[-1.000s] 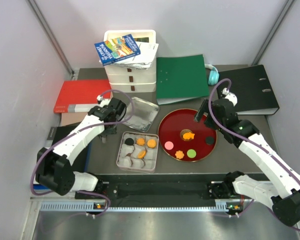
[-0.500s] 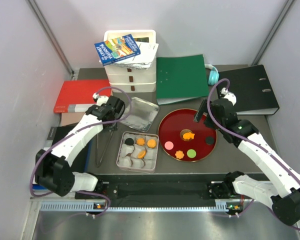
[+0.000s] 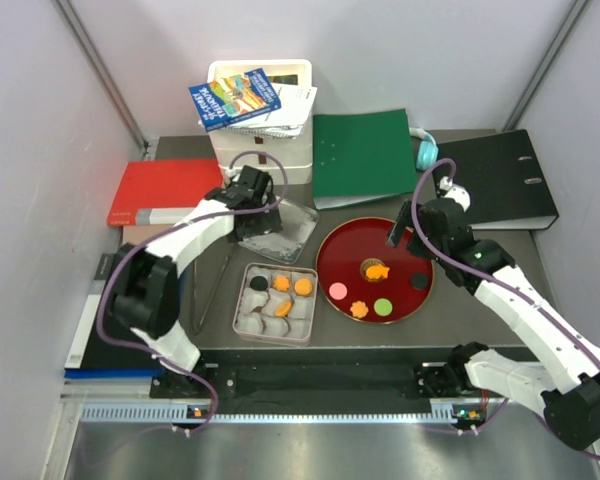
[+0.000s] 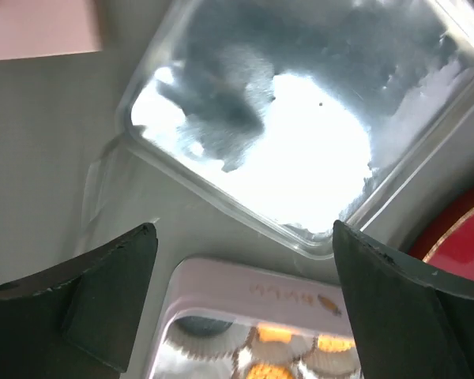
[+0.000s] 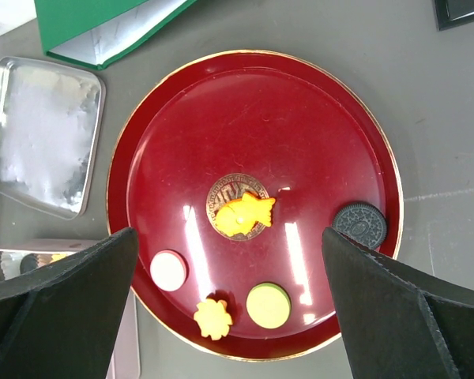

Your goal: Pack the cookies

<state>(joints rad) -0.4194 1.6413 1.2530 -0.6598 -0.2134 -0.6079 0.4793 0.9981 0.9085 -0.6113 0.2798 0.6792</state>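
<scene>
The left gripper [image 4: 241, 237] has dropped the tongs [image 3: 212, 288] — they lie beside the tin [image 3: 273, 338] — and swung over the lid [image 4: 300, 118], jaws wide apart. The right gripper [image 5: 229, 237] hangs spread above the plate [image 3: 345, 260], where five cookies [image 3: 359, 309] remain; perhaps four sit packed, so lidding looks premature.

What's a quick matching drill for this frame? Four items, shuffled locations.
1 fish-shaped cookie
2 black cookie
3 tin lid
4 tongs

A below the left gripper
B centre of the red plate
C on the table, left of the cookie tin
D near the plate's rim, right side in the top view

Pairs: 1-B, 2-D, 3-A, 4-C
</scene>
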